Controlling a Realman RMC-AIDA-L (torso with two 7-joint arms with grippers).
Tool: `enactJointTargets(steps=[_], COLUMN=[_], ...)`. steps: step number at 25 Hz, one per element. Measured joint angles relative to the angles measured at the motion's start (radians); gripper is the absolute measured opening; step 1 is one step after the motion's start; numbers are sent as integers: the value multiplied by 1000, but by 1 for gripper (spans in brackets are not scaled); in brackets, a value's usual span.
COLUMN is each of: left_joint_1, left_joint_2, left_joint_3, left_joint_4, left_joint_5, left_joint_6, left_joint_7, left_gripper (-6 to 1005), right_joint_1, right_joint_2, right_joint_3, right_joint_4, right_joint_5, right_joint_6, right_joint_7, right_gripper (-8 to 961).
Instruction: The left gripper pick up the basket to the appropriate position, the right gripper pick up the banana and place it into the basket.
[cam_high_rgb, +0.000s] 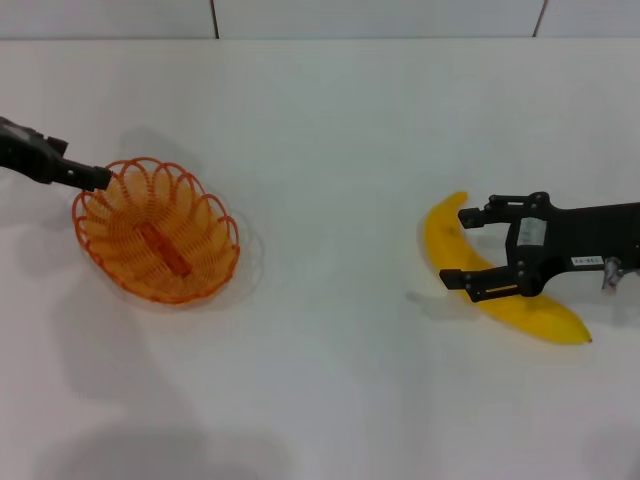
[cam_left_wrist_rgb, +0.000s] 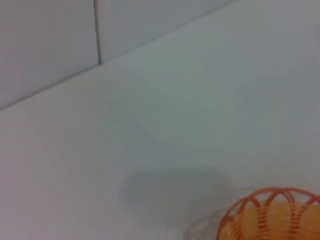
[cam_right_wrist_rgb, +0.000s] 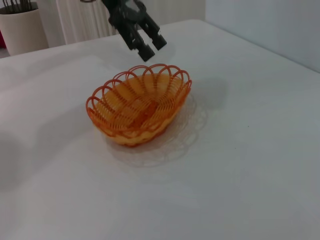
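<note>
Right pincer (cam_high_rgb: 462, 247) is straddling the banana (cam_high_rgb: 500, 290), fingers apart, so it isn't squeezing it; left pincer (cam_right_wrist_rgb: 145, 44), fingers also apart, is hovering just off the basket (cam_high_rgb: 157, 230) rim.

- White label on the right gripper (cam_high_rgb: 467, 247), on the body just behind its fingers: print too small to read.
- Second white label farther back on the same arm: dark marks, unreadable.

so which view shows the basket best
The right wrist view: the whole basket shows, rim and inside, with the left hand at its rim. The head view also shows it whole, from above; the left wrist view catches only a rim edge.
</note>
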Motion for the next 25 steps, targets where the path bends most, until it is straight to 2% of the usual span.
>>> enactJointTargets(steps=[2,9,15,25], left_joint_1=[-5,-13,-20,-34], left_joint_2=[-11,-27,-57,-80], left_joint_3=[0,0,2,1], left_joint_4=[-2,-27,-31,-54], left_joint_5=[24,41,53,85], left_joint_6=[-17,-57,-98,-142], left_joint_7=[0,9,17,12], left_gripper=[875,872,868,860], right_joint_1=[1,9,23,38], right_joint_2=[0,0,1,2], right_joint_3=[-1,-13,-21,-49], right_joint_4=[0,5,21,24], right_joint_5=[0,1,-21,-32], right_joint_6=[-2,-5,-7,-3], right_joint_7=[2,16,39,67], right_gripper=[881,881,881,880])
